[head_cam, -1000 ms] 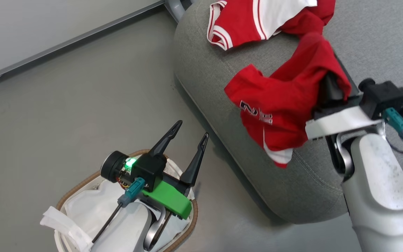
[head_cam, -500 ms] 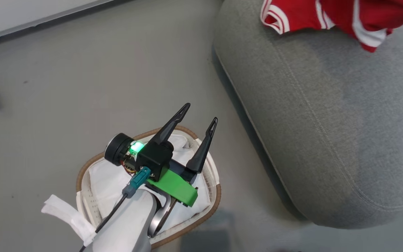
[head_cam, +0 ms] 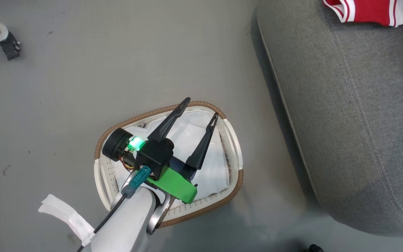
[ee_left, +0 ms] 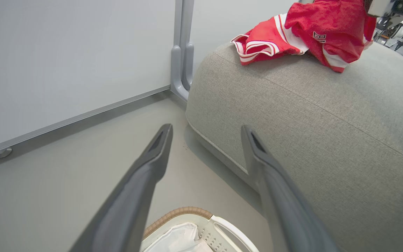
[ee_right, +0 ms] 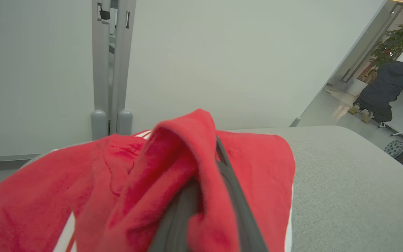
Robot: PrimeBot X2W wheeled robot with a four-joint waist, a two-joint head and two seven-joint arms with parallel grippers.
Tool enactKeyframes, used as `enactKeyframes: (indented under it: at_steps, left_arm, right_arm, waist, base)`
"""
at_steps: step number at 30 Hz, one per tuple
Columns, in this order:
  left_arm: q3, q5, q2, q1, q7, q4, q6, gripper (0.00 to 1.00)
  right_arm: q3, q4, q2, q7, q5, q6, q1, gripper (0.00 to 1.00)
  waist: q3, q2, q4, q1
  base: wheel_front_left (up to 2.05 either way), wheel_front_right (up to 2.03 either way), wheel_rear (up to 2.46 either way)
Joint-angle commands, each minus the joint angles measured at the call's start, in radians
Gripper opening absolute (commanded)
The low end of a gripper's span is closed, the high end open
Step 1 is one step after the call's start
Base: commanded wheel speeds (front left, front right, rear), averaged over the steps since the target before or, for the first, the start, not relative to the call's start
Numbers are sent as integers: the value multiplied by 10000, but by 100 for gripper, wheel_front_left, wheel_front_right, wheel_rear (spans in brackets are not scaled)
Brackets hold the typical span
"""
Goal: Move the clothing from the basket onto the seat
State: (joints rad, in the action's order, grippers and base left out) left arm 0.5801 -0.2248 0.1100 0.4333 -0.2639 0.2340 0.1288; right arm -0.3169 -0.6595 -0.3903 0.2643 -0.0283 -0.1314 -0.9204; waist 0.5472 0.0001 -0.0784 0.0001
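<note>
The left gripper (head_cam: 202, 107) hung over the oval white perforated plastic basket (head_cam: 159, 111) with its brown woven rim, its two long dark fingers spread well apart and holding nothing. A crumpled white liner sheet (head_cam: 215, 168) lay inside the basket, which stood on the grey floor (head_cam: 82, 87) near the rounded edge of the large grey fabric-upholstered seat (head_cam: 345, 122). In the left wrist view those fingers pointed past the basket's rim (ee_left: 187, 211) towards the seat (ee_left: 310, 122). The red sports clothing with white stripes and trim (ee_left: 275, 38) was up on top of the seat, well apart from the basket. One piece lay flat on the cushion. Another, bearing dark white-outlined numerals (ee_left: 318, 36), hung bunched beside it, and whether its lower end touched the cushion could not be told. The head view caught the clothing (head_cam: 369, 10) at the seat's far corner. In the right wrist view the right gripper (ee_right: 208, 157) had its fingers drawn close together, clamped on a fold of the red clothing (ee_right: 117, 182) that draped over them above the seat (ee_right: 345, 175). A person in a dark jacket (ee_right: 387, 87) crouched far off beyond a pale wall panel (ee_right: 222, 63).
</note>
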Motion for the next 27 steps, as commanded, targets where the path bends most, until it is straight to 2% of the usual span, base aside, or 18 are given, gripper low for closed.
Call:
enactKeyframes:
  at_steps: [1,4,5,6,7,8,9,15,21,27]
  left_arm:
    - [8,122,70,190,-7,12,23,100]
    - [164,141,108,282,-7,37,23,100]
    - [190,127,121,306,-7,53,23,100]
    - [199,119,144,329,-7,81,23,100]
    - [215,118,143,350,-7,96,23,100]
    - [220,124,137,378,-7,117,23,100]
    - [218,124,125,391,-7,142,24,100]
    - [36,-20,113,126,-7,302,24,100]
    - [-506,-317,-55,-179,-7,195,23,100]
    - [-1218,-638,-223,-609,-7,65,10,100]
  right_arm:
    - [-47,-129,126,1,-99,15,270,0]
    - [-55,-305,403,3,-251,15,529,0]
    - [-47,-322,518,1,-259,15,580,8]
    - [-17,-274,672,3,-279,15,689,22]
    - [25,-229,760,3,-300,15,792,44]
    - [136,-136,859,3,-332,15,939,92]
    - [204,-29,909,1,-342,15,1061,100]
    - [746,763,1170,1,-330,15,2071,100]
    - [890,1586,1484,1,-148,15,3220,100]
    - [1502,2080,1632,1,-7,15,4225,100]
  waist:
    - [269,-1,-61,-1]
    - [315,-1,-235,-1]
    - [318,-1,-292,-1]
    - [303,-1,-377,-1]
    - [288,-1,-436,-1]
    - [264,-1,-501,-1]
    - [234,-1,-547,-1]
    - [-193,-1,-882,-1]
    - [-809,-1,-1059,-1]
    - [-1494,-1,-1055,-1]
  base:
    - [0,0,0]
    - [0,0,0]
    - [0,0,0]
    - [0,0,0]
    - [0,0,0]
    - [0,0,0]
    - [0,0,0]
    - [0,0,0]
    - [0,0,0]
    - [0,0,0]
